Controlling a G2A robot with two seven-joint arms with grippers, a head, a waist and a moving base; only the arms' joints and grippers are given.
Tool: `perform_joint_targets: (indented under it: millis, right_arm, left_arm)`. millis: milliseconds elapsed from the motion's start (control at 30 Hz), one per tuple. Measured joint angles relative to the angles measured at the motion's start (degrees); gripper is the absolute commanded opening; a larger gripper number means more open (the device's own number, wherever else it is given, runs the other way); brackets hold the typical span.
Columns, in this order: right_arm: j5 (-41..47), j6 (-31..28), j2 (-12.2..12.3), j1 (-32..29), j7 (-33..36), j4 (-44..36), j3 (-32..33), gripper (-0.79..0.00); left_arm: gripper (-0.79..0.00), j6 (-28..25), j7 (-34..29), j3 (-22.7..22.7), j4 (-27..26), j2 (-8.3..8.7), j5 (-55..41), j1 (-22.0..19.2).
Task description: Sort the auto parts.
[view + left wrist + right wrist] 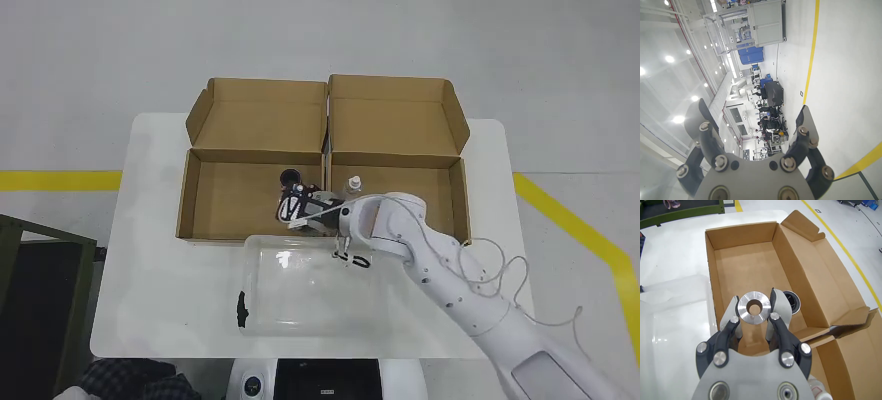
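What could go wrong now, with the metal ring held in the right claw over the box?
The right claw grips the metal ring only at its rim, so it might slip free. The black cylindrical part stands close beside it in the cardboard box; a dropped ring could strike it.

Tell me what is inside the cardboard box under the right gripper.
One black cylinder sits on the floor of the box, near the lid-side wall. The right gripper, shut on a metal ring, covers the floor beneath it; whatever is there cannot be seen.
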Motion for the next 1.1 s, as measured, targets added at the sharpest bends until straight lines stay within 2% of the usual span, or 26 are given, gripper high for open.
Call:
perform_joint_targets:
  millis: [333, 1033, 1067, 1100]
  right_arm:
    - [-0.80, -1.92, -1.93, 4.23, 2.05, 5.44, -3.71, -0.785]
    - [-3.22, -2.36, -4.45, 7.49, 4.08, 12.57, -6.57, -0.785]
    - [-3.35, -2.34, -4.55, 7.58, 4.19, 12.77, -6.68, -0.776]
    - [-3.43, -2.33, -4.65, 7.65, 4.27, 12.98, -6.78, -0.733]
  left_arm:
    - [0.000, 0.00, 0.00, 0.00, 0.00, 0.00, 0.00, 0.00]
    - [0.000, 0.00, 0.00, 0.00, 0.00, 0.00, 0.00, 0.00]
    - [0.000, 0.00, 0.00, 0.00, 0.00, 0.00, 0.00, 0.00]
    - [0.000, 0.00, 0.00, 0.00, 0.00, 0.00, 0.00, 0.00]
